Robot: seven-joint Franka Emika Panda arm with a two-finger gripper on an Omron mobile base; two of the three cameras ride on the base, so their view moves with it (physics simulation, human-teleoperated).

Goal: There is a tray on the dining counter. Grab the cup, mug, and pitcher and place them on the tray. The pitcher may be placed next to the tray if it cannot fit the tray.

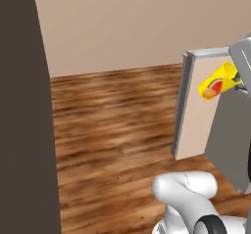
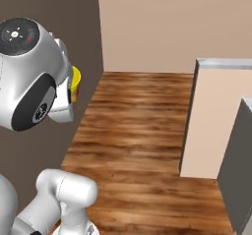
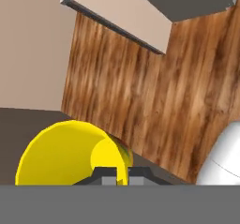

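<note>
My gripper [image 3: 117, 175] is shut on the rim of the yellow cup [image 3: 70, 155], whose open mouth faces the hand camera. In the left base view the cup [image 1: 217, 83] hangs tilted on its side high above the wooden floor, its red and green fruit picture showing, with the gripper [image 1: 237, 79] at its right end. In the right base view a sliver of the cup [image 2: 76, 83] peeks out behind the hand. The tray, mug, pitcher and dining counter are out of view.
A beige cabinet end panel with a grey top [image 1: 196, 110] [image 2: 211, 126] stands to the right, with a dark grey block [image 1: 230, 145] [image 2: 240, 170] in front of it. A dark brown wall [image 1: 24, 110] runs along the left. Wooden floor [image 2: 138, 131] lies between them.
</note>
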